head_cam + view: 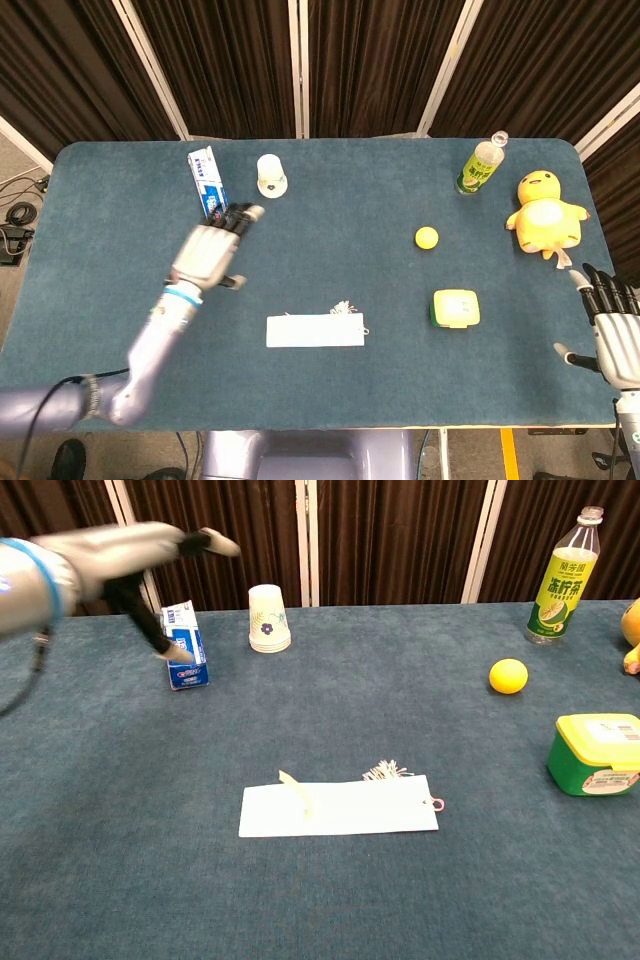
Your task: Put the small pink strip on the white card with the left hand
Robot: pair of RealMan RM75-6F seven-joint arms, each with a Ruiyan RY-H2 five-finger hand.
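Observation:
The white card lies flat near the table's front middle. A small pale pink strip rests on its left part, one end sticking up. My left hand is raised well to the left of the card, fingers spread and holding nothing; it is blurred in the chest view. At the table's right front edge my right hand hangs with its fingers apart and empty.
A toothpaste box and a paper cup stand at the back left, close to my left hand. A small tassel touches the card's far edge. Yellow ball, green-yellow box, bottle and plush duck are on the right.

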